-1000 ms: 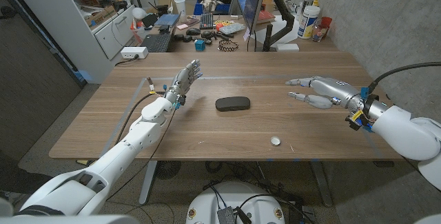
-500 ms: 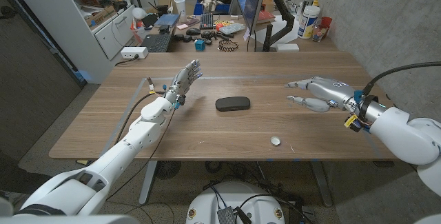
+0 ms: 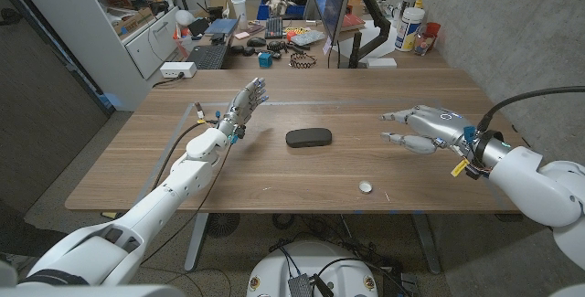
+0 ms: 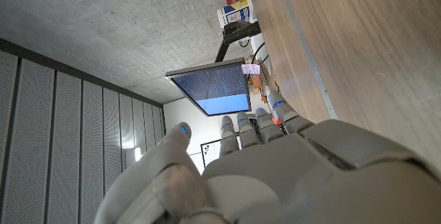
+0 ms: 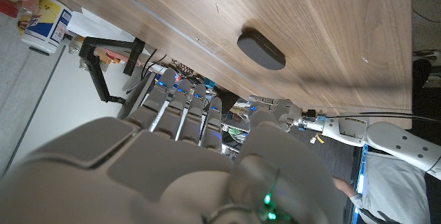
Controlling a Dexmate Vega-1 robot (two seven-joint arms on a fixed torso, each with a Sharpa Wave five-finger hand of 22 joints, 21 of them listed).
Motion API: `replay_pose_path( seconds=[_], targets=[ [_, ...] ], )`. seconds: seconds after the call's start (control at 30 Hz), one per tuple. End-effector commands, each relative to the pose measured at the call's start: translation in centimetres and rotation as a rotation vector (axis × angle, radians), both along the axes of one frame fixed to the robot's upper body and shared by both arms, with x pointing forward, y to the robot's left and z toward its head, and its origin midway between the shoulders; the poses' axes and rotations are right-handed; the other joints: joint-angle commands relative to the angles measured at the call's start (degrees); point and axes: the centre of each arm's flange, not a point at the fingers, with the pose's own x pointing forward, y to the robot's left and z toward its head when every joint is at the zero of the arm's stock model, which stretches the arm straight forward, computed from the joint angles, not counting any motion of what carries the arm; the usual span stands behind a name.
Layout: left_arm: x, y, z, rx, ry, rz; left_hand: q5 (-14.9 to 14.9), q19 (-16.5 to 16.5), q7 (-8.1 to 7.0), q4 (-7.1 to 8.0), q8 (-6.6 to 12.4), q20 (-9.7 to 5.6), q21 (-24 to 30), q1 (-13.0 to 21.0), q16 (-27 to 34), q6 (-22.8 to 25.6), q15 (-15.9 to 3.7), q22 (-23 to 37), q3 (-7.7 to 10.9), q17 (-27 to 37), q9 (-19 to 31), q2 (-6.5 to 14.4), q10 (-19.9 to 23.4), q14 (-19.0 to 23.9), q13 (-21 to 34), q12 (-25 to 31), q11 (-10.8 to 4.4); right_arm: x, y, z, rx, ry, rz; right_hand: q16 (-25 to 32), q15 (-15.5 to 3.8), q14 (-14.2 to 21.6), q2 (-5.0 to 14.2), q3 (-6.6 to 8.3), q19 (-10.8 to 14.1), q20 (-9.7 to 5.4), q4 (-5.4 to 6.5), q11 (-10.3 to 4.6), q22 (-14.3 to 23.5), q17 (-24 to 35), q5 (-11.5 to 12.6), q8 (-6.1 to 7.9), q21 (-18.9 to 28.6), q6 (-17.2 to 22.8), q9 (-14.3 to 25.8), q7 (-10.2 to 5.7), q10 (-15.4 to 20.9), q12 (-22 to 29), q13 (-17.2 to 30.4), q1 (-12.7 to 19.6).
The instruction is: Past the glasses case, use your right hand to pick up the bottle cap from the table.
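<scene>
A small white bottle cap (image 3: 366,186) lies on the wooden table (image 3: 274,174) near its front edge. Behind it, at mid-table, lies a dark oval glasses case (image 3: 308,138) (image 5: 261,51). My right hand (image 3: 422,125) hovers open over the right side of the table, fingers spread and pointing toward the middle, behind and to the right of the cap. On the left side my left hand (image 3: 245,105) stands open with its fingers reaching up and away, left of the case. Both hands hold nothing.
A cluttered desk with a monitor (image 3: 333,0), keyboard (image 3: 208,56) and bottles (image 3: 411,28) stands beyond the table's far edge. A white shelf unit (image 3: 137,23) is at the back left. Tape lines (image 3: 196,107) mark the tabletop.
My right hand has drifted slightly nearer the front edge and a little to the right, its fingers still spread. The left hand, the case and the cap have not moved.
</scene>
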Motion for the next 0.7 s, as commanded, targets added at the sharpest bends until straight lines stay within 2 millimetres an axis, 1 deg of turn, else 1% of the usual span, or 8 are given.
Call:
replay_pose_path(
  seconds=[0.03,0.2,0.3,0.33,0.43,0.47,0.5,0.7],
  targets=[
    [0.08,-0.37,0.07,0.009,0.001,-0.007,0.2,-0.1,-0.35,0.09,0.18,-1.50,-0.2,-0.5,0.2,0.1,-2.94,0.3,-0.16,0.3,0.3,-0.1,0.1,0.4,0.3,0.2,0.22,-0.35,0.10,-0.74,-0.055,0.011,-0.078,0.5,-1.40,1.1,-0.24,0.23,1.1,0.01,-0.39,-0.31,0.2,0.2,0.2,-0.20,0.5,-0.8,0.1,-0.03,-0.7,-0.5,0.3,0.6],
    [0.03,-0.46,0.17,0.011,0.000,-0.009,0.3,0.0,-0.42,0.21,0.27,-1.46,-0.2,-0.8,0.3,0.4,-2.98,0.3,-0.32,0.4,0.3,-0.1,0.0,0.5,0.3,0.2,0.20,-0.45,0.31,-1.01,-0.076,0.026,-0.103,0.3,-1.52,1.3,-0.62,0.34,1.3,0.65,-0.85,-0.58,0.2,0.2,0.2,-0.56,0.5,-1.9,0.1,-0.20,-1.6,-0.9,0.3,0.9],
    [0.01,-0.46,0.22,0.010,-0.002,-0.010,0.3,0.0,-0.38,0.26,0.29,-1.44,-0.2,-0.9,0.3,0.4,-2.89,0.4,-0.38,0.4,0.3,-0.2,0.0,0.5,0.3,0.2,0.10,-0.53,0.47,-1.07,-0.092,0.024,-0.120,0.6,-1.93,2.5,-0.97,0.43,1.9,0.83,-1.30,-0.77,0.3,0.2,0.2,-0.62,0.7,-2.4,0.1,-0.24,-2.0,-1.1,0.3,1.2],
    [0.01,-0.46,0.23,0.010,-0.002,-0.009,0.3,0.0,-0.37,0.27,0.31,-1.43,-0.2,-0.9,0.2,0.5,-2.90,0.4,-0.40,0.4,0.3,-0.2,0.0,0.5,0.3,0.2,0.09,-0.52,0.49,-1.09,-0.096,0.023,-0.125,0.9,-2.32,3.8,-0.88,0.54,2.4,0.90,-1.39,-0.75,0.3,0.4,0.2,-0.56,0.8,-2.5,0.1,-0.29,-2.2,-1.2,0.3,1.2],
    [0.04,-0.45,0.21,0.008,-0.001,-0.010,0.4,0.0,-0.37,0.32,0.32,-1.43,-0.3,-1.0,0.3,0.5,-2.89,0.4,-0.46,0.3,0.3,-0.2,0.0,0.5,0.3,0.2,0.02,-0.43,0.58,-1.12,-0.109,0.033,-0.143,1.2,-2.99,5.6,-1.07,0.72,4.1,1.15,-1.83,-1.28,0.4,0.5,0.2,-0.79,1.4,-3.8,0.1,-0.55,-2.8,-1.4,0.4,1.5],
    [0.06,-0.44,0.17,0.007,0.000,-0.010,0.4,0.0,-0.37,0.33,0.32,-1.42,-0.3,-1.0,0.3,0.6,-2.89,0.4,-0.48,0.3,0.3,-0.2,0.0,0.5,0.3,0.2,0.03,-0.40,0.59,-1.15,-0.112,0.035,-0.146,1.4,-3.34,6.3,-1.09,0.83,4.4,1.15,-2.01,-1.42,0.4,0.6,0.2,-0.84,1.5,-4.1,0.1,-0.58,-3.4,-1.6,0.4,1.7],
    [0.09,-0.44,0.12,0.006,0.001,-0.009,0.4,0.0,-0.39,0.35,0.34,-1.39,-0.3,-1.1,0.3,0.6,-2.88,0.4,-0.51,0.3,0.3,-0.2,0.0,0.5,0.3,0.2,0.16,-0.37,0.61,-1.17,-0.114,0.041,-0.152,1.4,-3.34,6.8,-1.14,0.92,4.7,1.18,-2.19,-1.55,0.4,0.7,0.2,-1.20,1.7,-5.6,0.1,-0.94,-4.5,-2.0,0.4,1.9],
    [0.20,-0.44,-0.06,0.004,0.006,-0.011,0.5,0.1,-0.32,0.42,0.37,-1.38,-0.3,-1.2,0.2,0.7,-2.85,0.4,-0.61,0.3,0.4,-0.2,0.0,0.4,0.3,0.2,0.19,-0.32,0.89,-1.36,-0.138,0.058,-0.175,1.7,-3.58,8.3,-1.58,0.95,5.3,1.52,-2.61,-2.35,0.4,0.8,0.3,-1.19,1.8,-6.9,0.1,-1.27,-5.1,-2.1,0.4,2.1]
  ],
)
